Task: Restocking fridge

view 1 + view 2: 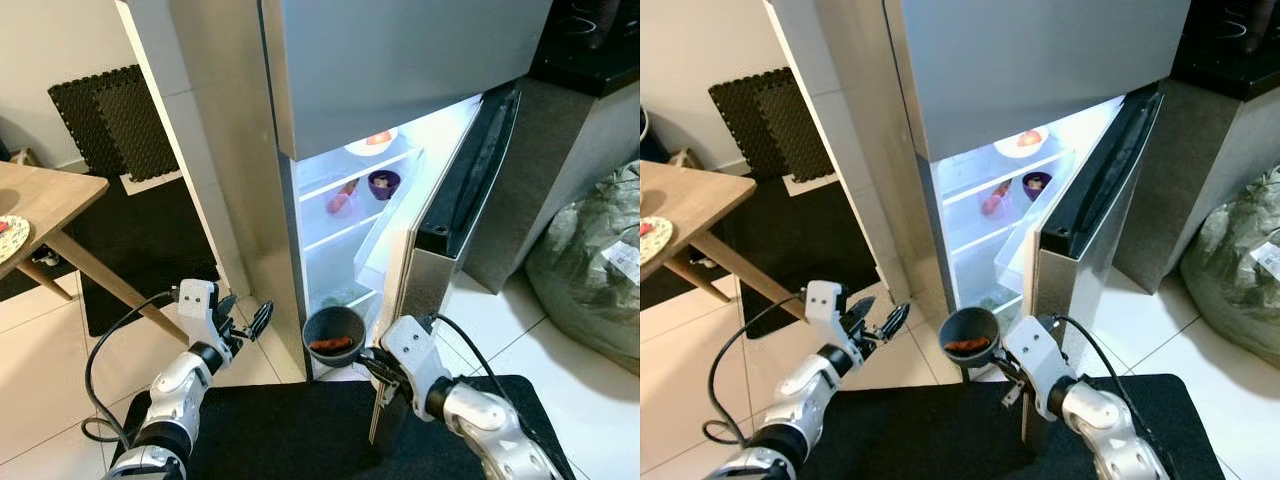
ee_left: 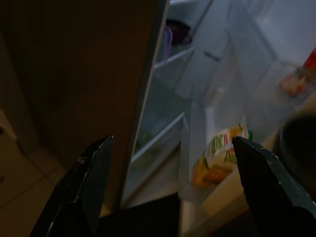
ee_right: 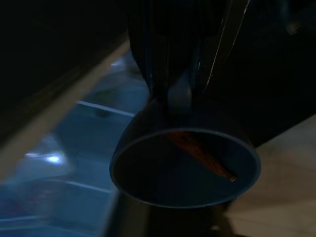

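Observation:
A silver fridge (image 1: 400, 70) stands ahead with its lower door (image 1: 470, 190) swung open and the inside lit. My right gripper (image 1: 372, 360) is shut on the handle of a dark bowl (image 1: 334, 335) holding a reddish-orange piece of food, low in front of the fridge opening. In the right wrist view the bowl (image 3: 185, 170) hangs from the fingers. My left gripper (image 1: 250, 322) is open, low and left of the fridge, holding nothing. On the shelves sit a white plate with fruit (image 1: 371, 143), a purple bowl (image 1: 384, 183) and a red item (image 1: 343, 197).
A wooden table (image 1: 50, 205) with a plate (image 1: 10, 235) stands at left. Black mats (image 1: 110, 115) lie on the floor, one under me. A bulging bag (image 1: 590, 270) rests at right beside a dark counter (image 1: 590, 50). A yellow packet (image 2: 217, 155) sits in the door bin.

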Motion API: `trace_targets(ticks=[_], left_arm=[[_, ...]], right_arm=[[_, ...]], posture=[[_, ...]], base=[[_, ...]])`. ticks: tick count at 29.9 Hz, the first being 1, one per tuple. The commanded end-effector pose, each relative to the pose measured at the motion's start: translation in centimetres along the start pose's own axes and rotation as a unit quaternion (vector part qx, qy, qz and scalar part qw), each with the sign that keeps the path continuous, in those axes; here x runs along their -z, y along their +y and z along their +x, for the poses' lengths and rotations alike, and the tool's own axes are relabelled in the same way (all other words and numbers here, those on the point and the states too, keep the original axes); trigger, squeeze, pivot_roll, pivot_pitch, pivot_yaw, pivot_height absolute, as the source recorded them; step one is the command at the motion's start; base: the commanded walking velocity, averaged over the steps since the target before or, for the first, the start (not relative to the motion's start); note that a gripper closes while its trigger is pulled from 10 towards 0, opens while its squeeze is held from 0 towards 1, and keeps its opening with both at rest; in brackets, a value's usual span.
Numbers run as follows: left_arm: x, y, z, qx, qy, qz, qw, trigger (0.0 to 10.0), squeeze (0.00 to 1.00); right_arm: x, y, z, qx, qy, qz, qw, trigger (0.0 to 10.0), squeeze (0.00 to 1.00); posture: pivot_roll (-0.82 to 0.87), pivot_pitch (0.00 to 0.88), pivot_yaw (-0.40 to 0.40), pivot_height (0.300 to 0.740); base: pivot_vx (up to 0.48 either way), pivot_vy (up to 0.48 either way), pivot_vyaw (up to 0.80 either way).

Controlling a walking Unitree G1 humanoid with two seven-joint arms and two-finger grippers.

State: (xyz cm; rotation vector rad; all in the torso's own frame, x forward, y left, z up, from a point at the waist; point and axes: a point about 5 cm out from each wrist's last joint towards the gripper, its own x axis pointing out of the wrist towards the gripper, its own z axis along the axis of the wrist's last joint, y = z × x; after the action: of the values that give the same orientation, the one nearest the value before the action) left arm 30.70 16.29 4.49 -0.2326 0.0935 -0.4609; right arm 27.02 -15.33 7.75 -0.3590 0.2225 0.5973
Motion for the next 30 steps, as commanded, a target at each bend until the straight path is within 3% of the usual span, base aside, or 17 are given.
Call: trace_targets(ticks=[1,5,9,11,14,21,27,30], left_arm=[[1.2,-0.2,-0.6,-0.005,0.019,-0.002,1.000,10.0,0.00],[1.4,-0.4,-0.6,-0.005,0.021,-0.003,1.000,10.0,0.00],[2.7,-2.1,-0.4,0.022,0.036,-0.010,0.999,10.0,0.00],[2.7,-2.3,-0.3,0.026,0.036,-0.010,0.999,10.0,0.00],[2.8,-2.7,-0.1,0.033,0.036,-0.008,0.999,10.0,0.00],[2.7,-2.8,0.1,0.035,0.034,-0.007,0.999,10.0,0.00],[2.5,-3.0,0.3,0.045,0.033,-0.005,0.998,10.0,0.00],[2.6,-3.1,0.4,0.047,0.033,-0.004,0.998,10.0,0.00]], right_arm=[[0.4,-0.8,-0.1,0.033,0.007,0.002,0.999,10.0,0.00],[0.5,-1.2,-0.1,0.048,0.012,0.002,0.999,10.0,0.00],[1.5,-4.4,-0.7,0.161,0.042,0.005,0.986,10.0,0.00],[1.7,-4.9,-0.9,0.177,0.046,0.008,0.983,10.0,0.00],[2.4,-6.7,-1.8,0.248,0.062,0.024,0.967,10.0,0.00],[2.9,-7.8,-2.7,0.285,0.068,0.034,0.955,10.0,0.00],[4.7,-10.8,-6.5,0.385,0.096,0.038,0.917,10.0,0.00],[5.0,-11.4,-7.4,0.403,0.102,0.038,0.909,10.0,0.00]], posture=[[-0.23,0.052,0.076,0.740],[-0.23,0.052,0.076,0.740],[-0.23,0.051,0.082,0.740],[-0.23,0.049,0.082,0.740],[-0.23,0.047,0.081,0.740],[-0.23,0.048,0.083,0.740],[-0.24,0.049,0.092,0.740],[-0.24,0.050,0.094,0.740]], base=[[0.000,0.000,0.00],[0.000,0.000,0.00],[0.000,0.000,0.00],[0.000,0.000,0.00],[0.000,0.000,0.00],[0.000,0.000,0.00],[0.000,0.000,0.00],[0.000,0.000,0.00]])
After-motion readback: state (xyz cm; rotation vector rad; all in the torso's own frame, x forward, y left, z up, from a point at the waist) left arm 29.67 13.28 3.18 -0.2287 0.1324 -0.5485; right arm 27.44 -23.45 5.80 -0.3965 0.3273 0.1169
